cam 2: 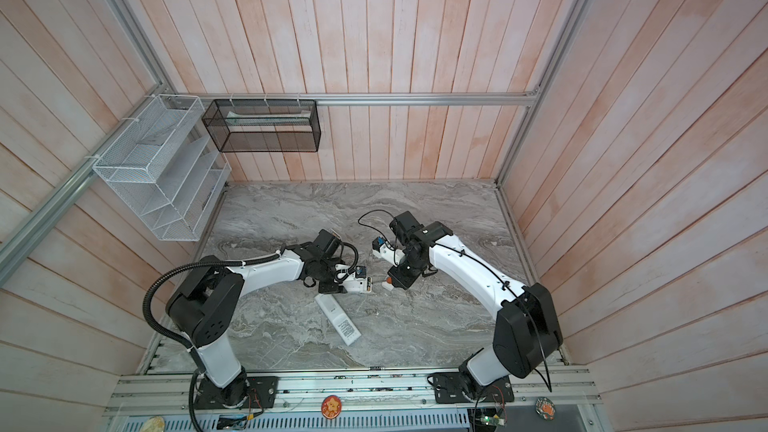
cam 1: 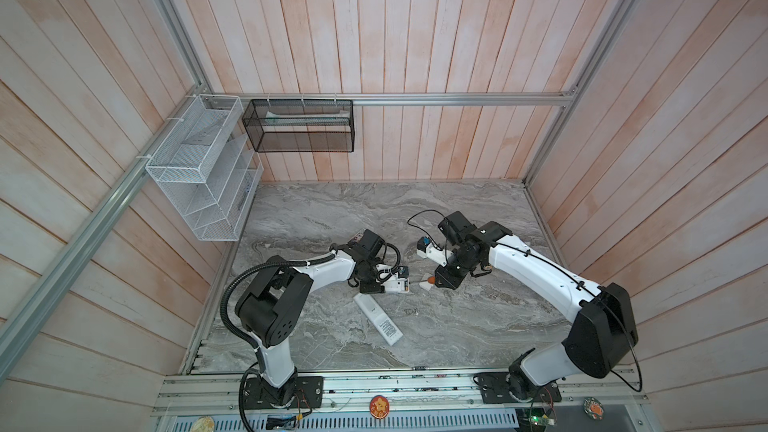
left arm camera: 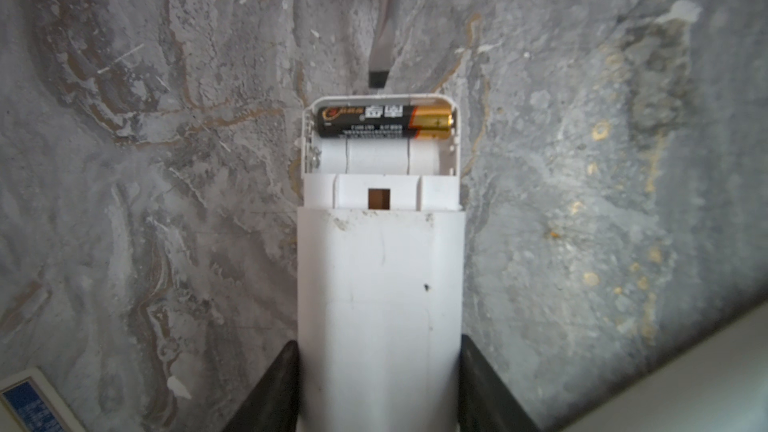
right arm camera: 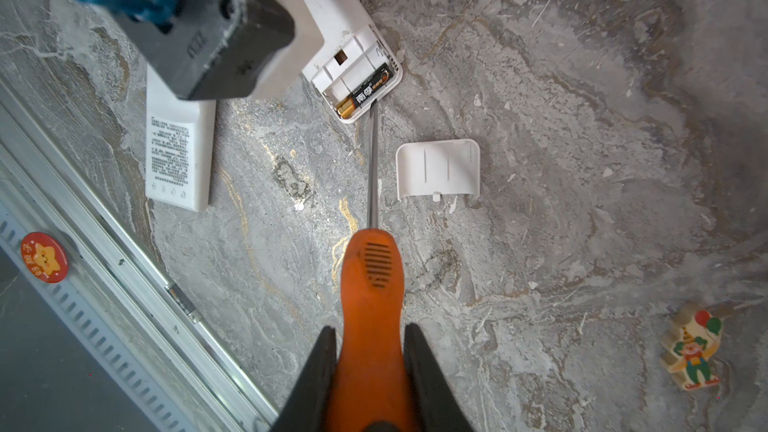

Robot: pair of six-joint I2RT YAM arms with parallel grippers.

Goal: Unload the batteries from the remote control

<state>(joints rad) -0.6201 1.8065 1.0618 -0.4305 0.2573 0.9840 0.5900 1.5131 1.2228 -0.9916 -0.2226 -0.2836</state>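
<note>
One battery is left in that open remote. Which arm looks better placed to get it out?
Likely the right. The right gripper grips the screwdriver, whose tip is close beside the battery. The left gripper is clamped on the remote, steadying it.

Soft, even light in both top views; faint shadows on the grey marbled bench top [cam 1: 457, 218]. Pale pink wooden plank walls [cam 1: 415, 35] bow toward frame edges. Left wrist view: white plastic remote control [left arm camera: 380, 305] bright, scuffs still visible; bench dim and blurred at the picture's rim. Right wrist view: orange-handled steel screwdriver [right arm camera: 371, 268], handle soft close to the lens.
</note>
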